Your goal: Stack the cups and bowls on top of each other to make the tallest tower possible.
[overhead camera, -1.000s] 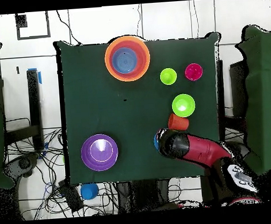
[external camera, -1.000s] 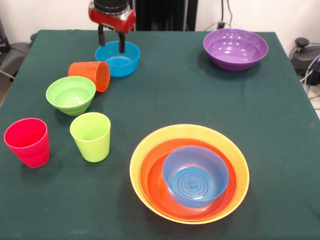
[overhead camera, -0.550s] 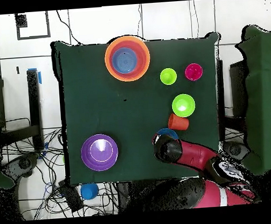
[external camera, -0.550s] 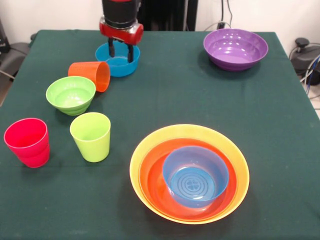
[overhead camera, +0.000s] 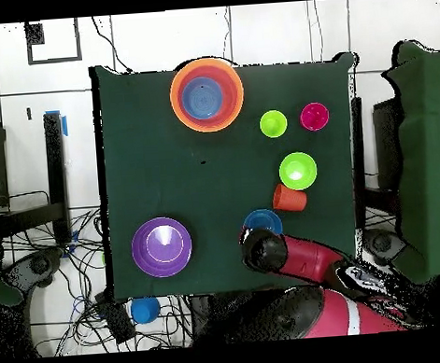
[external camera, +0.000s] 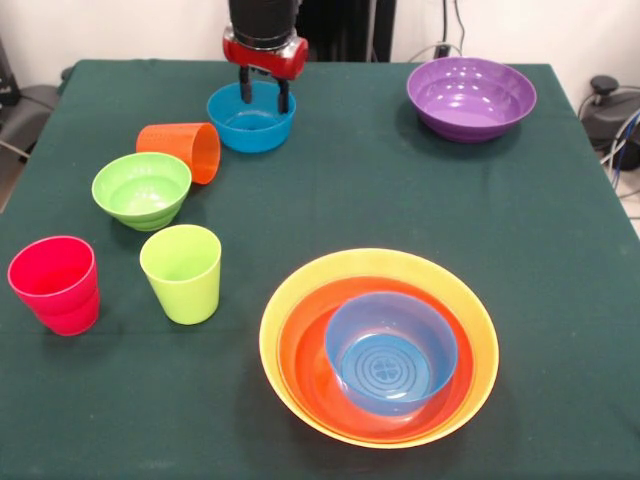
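At 5 o'clock on the worktop [external camera: 330, 200], three bowls [external camera: 379, 345] sit nested; the gripper [external camera: 264, 94] has both fingers inside the loose blue bowl, spread, with the cups [external camera: 182, 272] unstacked.

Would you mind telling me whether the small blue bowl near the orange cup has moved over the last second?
Yes. In the front view the small blue bowl has slid right, away from the lying orange cup, toward the purple bowl.

A dark green cloth [external camera: 330, 190] covers the table. Past its right edge in the front view sits a black device [external camera: 607, 110] with cables [external camera: 624, 150]. Overhead, the floor [overhead camera: 139, 40] is pale and tiled, with a black square outline [overhead camera: 53, 42] marked on it, tangled cables [overhead camera: 50, 248] and a small blue object [overhead camera: 145, 309] below the table.
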